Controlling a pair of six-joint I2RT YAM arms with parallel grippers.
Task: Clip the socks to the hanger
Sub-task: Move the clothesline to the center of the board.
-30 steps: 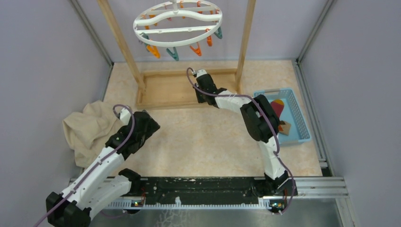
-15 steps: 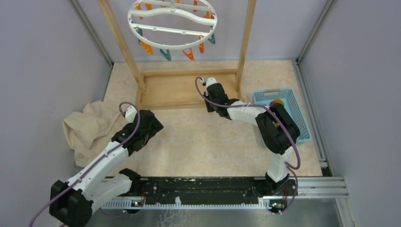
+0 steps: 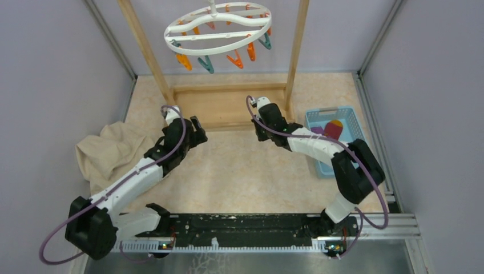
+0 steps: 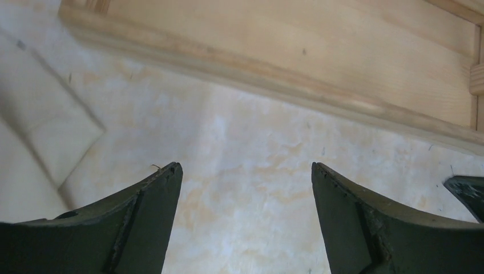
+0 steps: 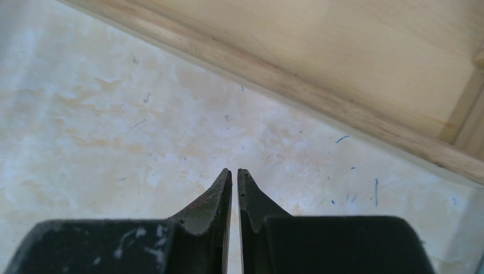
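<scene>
One maroon-and-orange sock point(image 3: 333, 130) waits in the blue plastic basket point(image 3: 328, 109), mid-right. Round white plastic hanger point(image 3: 214, 50) hangs top-centre, reachable. My left gripper point(image 4: 245, 171) is spread and my right gripper point(image 5: 234, 171) is pressed almost together. Both are empty, so I judge pickup not yet begun.

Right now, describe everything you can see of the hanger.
The hanger is a white, plastic-looking ring, seen tilted, with a wavy crossbar and a straight one across it. Its hook at the top is cut off by the picture's edge. Small orange clips and teal clips dangle beneath the rim, all empty. It hangs in the air between the two posts of the wooden stand, above its base, touching nothing else that shows.
</scene>
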